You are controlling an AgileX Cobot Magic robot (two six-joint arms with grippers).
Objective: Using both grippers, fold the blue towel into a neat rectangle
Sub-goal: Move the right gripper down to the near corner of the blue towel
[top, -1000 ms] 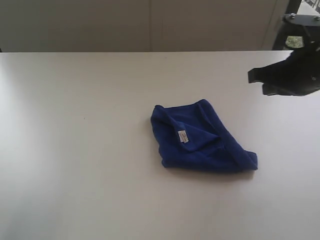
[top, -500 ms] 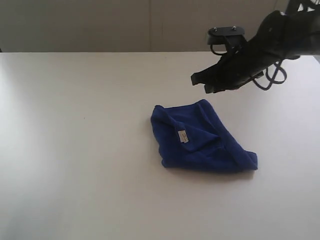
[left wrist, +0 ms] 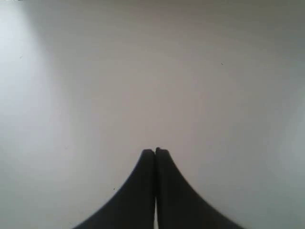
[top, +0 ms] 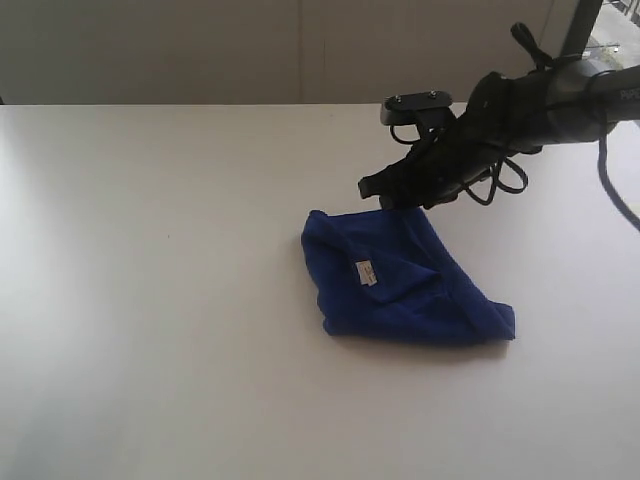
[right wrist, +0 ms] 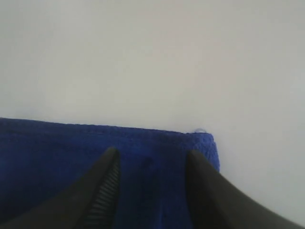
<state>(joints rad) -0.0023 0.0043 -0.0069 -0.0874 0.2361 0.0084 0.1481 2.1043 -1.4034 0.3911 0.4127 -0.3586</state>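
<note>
Exterior view shows the blue towel [top: 400, 275] lying in a bunched heap a bit right of the middle of the frame, on the white counter [top: 150, 300]. It is not a neat shape yet. Its long side runs from the upper left down to the lower right. A small white label [top: 365, 272] sits on top near the middle.

The right pincer [top: 378, 193] hovers just above the towel's upper edge in the frame, so the towel lies below it and toward the lower right. In the right wrist view its two black fingers [right wrist: 107, 164] are spread apart, and the towel's edge shows between them, with one corner just right of the right finger. They hold nothing. I cannot tell if the tips touch the cloth.

The left pincer [left wrist: 155, 151] is pressed together with nothing in it, and its own view shows only counter. That arm does not show in the exterior view at all, so the right arm is much nearer the towel.

I think the next move is a grab at that upper edge. The pincer needs to go down onto the cloth first.
</note>
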